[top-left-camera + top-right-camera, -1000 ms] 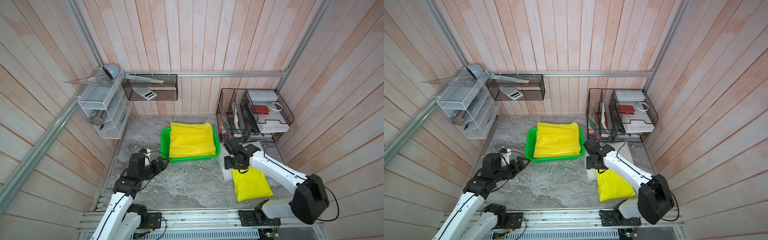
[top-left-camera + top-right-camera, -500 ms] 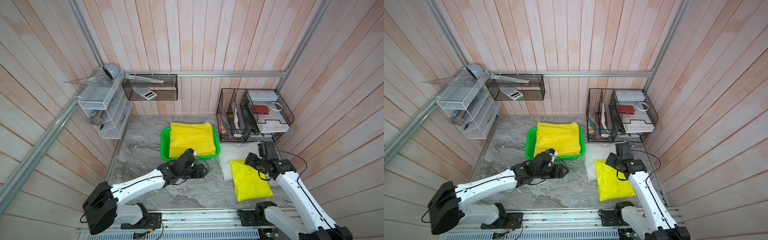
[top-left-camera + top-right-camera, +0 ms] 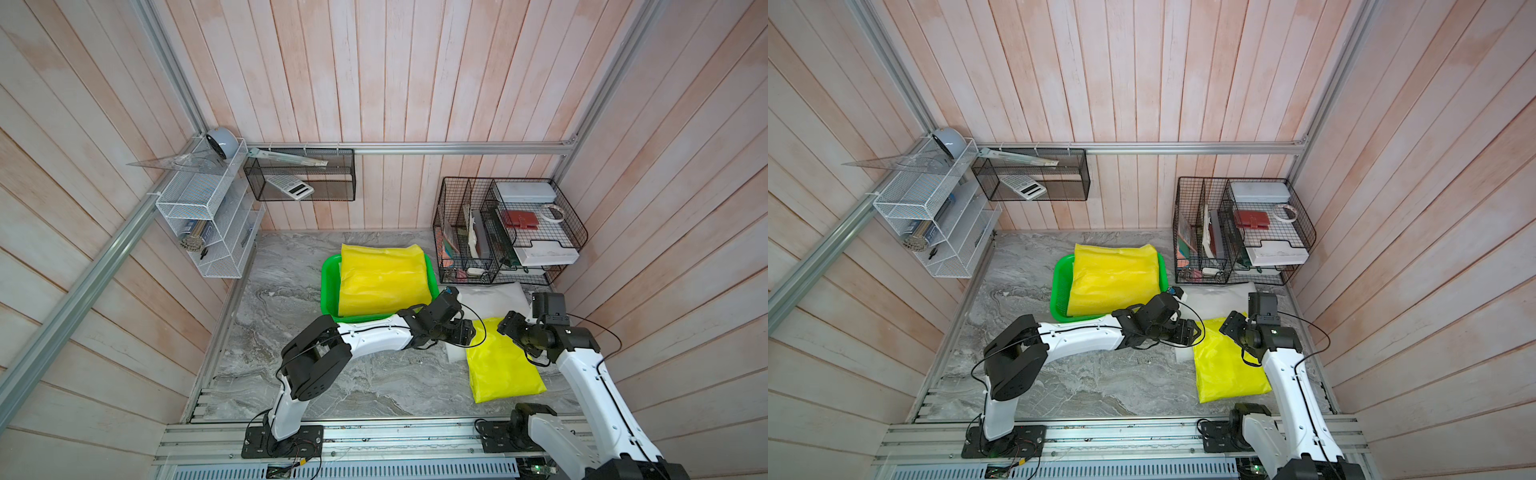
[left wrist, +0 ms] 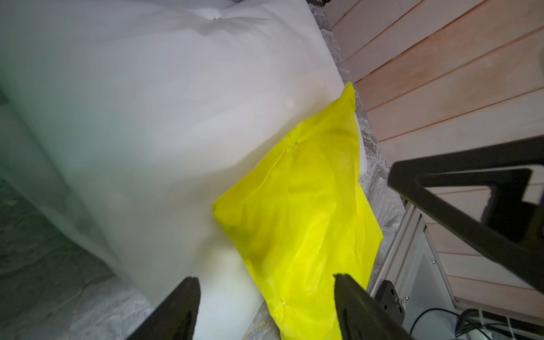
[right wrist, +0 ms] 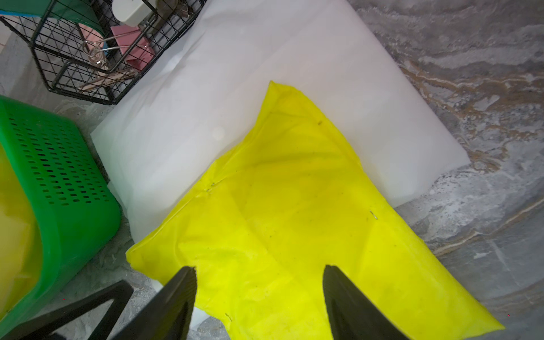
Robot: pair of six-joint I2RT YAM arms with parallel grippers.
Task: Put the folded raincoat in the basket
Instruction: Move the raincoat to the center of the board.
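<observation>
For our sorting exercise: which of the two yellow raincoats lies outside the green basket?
The raincoat on the marble table, partly overlapping the white bundle; the other raincoat fills the green basket.

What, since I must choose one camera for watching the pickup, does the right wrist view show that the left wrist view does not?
Only the right wrist view shows the green basket and the black wire organiser with pink clips inside.

Only the left wrist view shows the wooden wall boards and the aluminium rail.

Both show the yellow raincoat lying partly on a white sheet on the marble table. In each, that arm's own gripper is open above the raincoat: right gripper, left gripper.
</observation>
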